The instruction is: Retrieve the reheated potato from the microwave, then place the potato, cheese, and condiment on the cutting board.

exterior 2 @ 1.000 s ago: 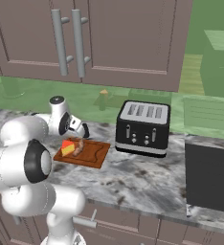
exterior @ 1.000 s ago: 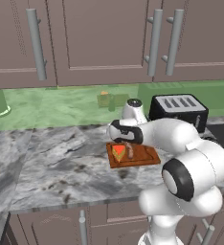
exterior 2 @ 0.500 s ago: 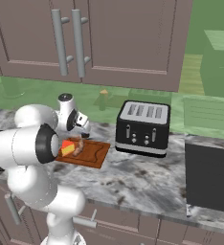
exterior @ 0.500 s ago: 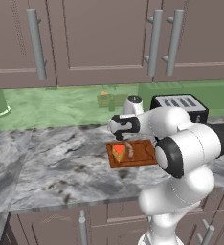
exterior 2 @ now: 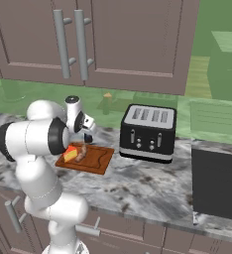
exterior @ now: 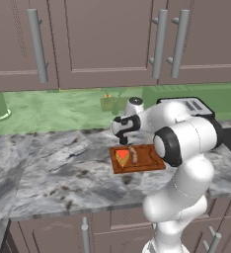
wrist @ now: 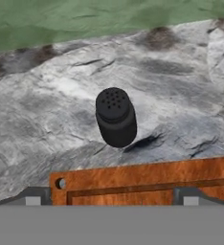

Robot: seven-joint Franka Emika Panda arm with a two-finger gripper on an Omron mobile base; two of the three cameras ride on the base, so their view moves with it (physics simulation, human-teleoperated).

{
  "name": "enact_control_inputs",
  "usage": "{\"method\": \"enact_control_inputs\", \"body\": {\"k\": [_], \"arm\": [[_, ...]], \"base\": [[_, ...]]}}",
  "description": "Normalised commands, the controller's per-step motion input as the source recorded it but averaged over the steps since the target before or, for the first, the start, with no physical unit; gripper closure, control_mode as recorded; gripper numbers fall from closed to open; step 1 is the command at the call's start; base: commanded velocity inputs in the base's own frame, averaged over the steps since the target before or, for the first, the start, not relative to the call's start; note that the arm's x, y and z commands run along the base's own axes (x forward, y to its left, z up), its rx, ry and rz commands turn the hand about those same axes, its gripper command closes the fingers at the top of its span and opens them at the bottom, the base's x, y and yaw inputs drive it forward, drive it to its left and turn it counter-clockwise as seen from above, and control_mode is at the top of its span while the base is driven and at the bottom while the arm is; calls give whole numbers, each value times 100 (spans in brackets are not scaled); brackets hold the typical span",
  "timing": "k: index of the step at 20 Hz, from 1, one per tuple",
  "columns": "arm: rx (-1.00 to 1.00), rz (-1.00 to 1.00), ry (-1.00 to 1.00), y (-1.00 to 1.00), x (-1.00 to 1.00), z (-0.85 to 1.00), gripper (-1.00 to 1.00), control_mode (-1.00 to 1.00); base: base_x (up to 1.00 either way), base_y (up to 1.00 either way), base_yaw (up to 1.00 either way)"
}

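Hovering gripper (wrist: 109, 201), jaws spread, empty, above cutting board (wrist: 147, 179) rim; potato (exterior: 134, 155), cheese (exterior: 122, 157) on board; black shaker (wrist: 115, 116) just beyond board edge, likely next pickup.

Your two base views look down from behind at the same worktop (exterior: 53, 168) mid-frame, while your hand view hangs close above it.

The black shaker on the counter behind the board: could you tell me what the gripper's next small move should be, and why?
Probably move forward and down around the black shaker. It stands on the counter just beyond the cutting board, centred ahead of the open gripper; cheese and potato already lie on the board.
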Motion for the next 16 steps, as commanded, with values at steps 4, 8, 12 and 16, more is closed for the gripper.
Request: {"method": "enact_control_inputs", "body": {"k": [4,8,12,16], "arm": [[0,0,0,-1,33,-17,-100,-100],[0,0,0,-2,27,-14,-100,-100],[0,0,-1,-1,18,-11,-100,-100],[0,0,0,-2,25,-18,-100,-100]], "base": [[0,0,0],[0,0,0],[0,0,0],[0,0,0]]}}
